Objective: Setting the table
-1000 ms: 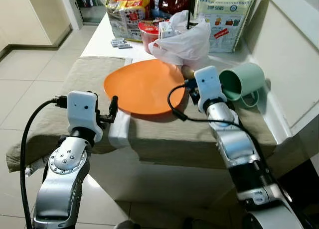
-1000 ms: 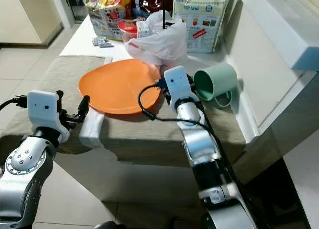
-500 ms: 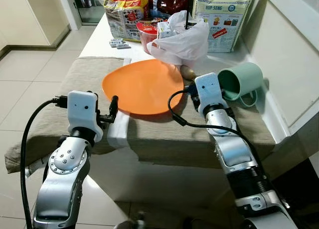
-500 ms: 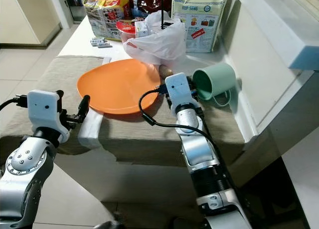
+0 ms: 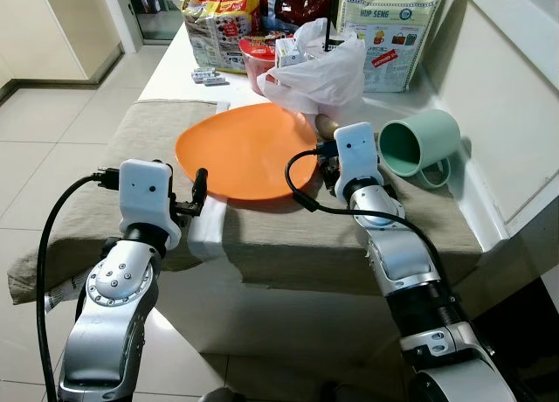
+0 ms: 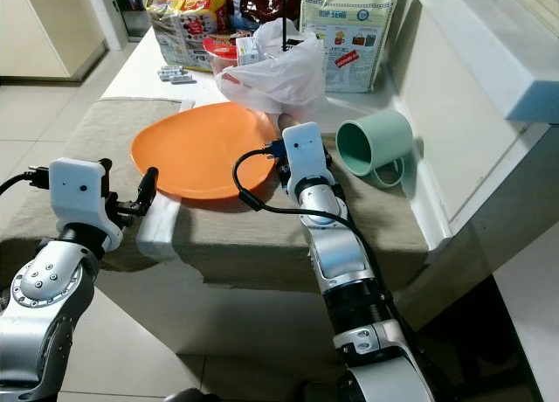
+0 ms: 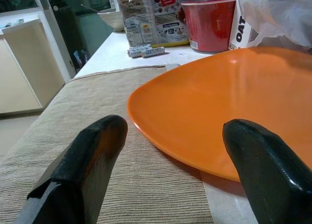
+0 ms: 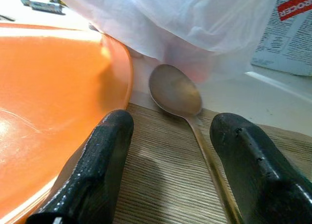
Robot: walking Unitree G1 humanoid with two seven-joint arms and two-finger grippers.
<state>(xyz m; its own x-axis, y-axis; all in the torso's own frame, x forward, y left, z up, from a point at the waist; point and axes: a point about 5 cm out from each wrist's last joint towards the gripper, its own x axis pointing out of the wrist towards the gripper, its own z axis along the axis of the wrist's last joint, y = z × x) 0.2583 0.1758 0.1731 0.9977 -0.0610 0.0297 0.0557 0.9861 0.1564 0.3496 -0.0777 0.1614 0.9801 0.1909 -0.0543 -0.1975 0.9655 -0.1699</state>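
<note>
**Nudging the plate left with the right hand**

I've got the right hand [image 8: 168, 170] low over the beige cloth [image 5: 113, 170], fingers spread and holding nothing, and through its wrist camera the spoon [image 8: 181, 98] sits right between them. Its bowl lies on the bare white worktop [image 5: 188, 57] just past the cloth's far edge, tucked under the white plastic bag [image 5: 319, 74]; the handle runs back over the cloth toward my wrist. The orange plate [image 5: 244, 149] is just beside it, in the middle of the cloth, and the green mug [image 5: 415, 144] lies tipped on its side toward the right edge, mouth facing me.

My left hand [image 7: 178, 156] waits at the near edge, fingers apart, empty, aimed at the plate's rim.

So I read this as the plate step: nudging the plate left. Next I'd need to ease the right hand further left, pushing the plate along and leaving the spoon where it lies. The spoon lies flat, the plate's edge crowds one finger, and the bag hangs over the bowl.
</note>
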